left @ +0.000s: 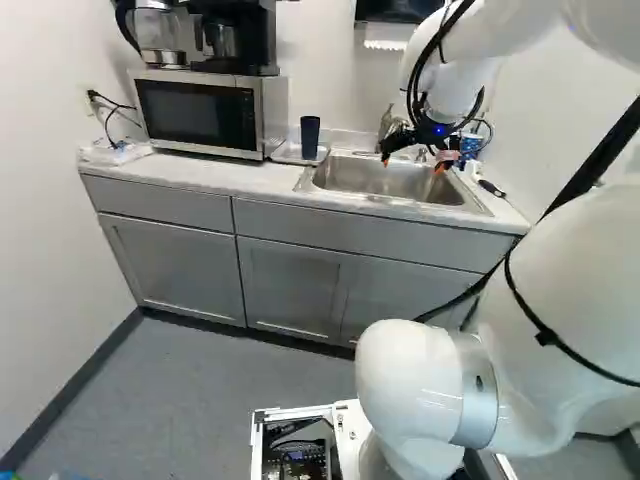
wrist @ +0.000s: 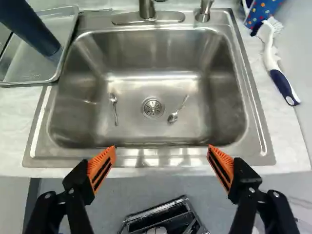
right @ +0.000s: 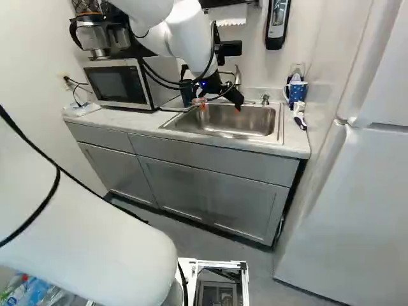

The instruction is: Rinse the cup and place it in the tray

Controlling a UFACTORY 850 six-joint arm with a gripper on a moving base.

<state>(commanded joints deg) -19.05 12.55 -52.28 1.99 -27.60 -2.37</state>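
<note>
Wrist view: you are likely sitting at one end of the job, with the cup (wrist: 31,27) standing upright in the tray (wrist: 29,69).
Your end effector (wrist: 162,148) is hanging open and empty by the near edge of the sink (wrist: 146,127); the cup is standing well off to one side, beyond its reach. Nothing visible is telling you whether the cup is rinsed. If it is waiting for a rinse, the next move is calling for you to be swinging over to the tray, lining the pads up around the cup's sides, closing, lifting clear of the rim and bringing it under the faucet (wrist: 147,10). If it is already rinsed, placing is looking complete, and backing away is remaining.
</note>
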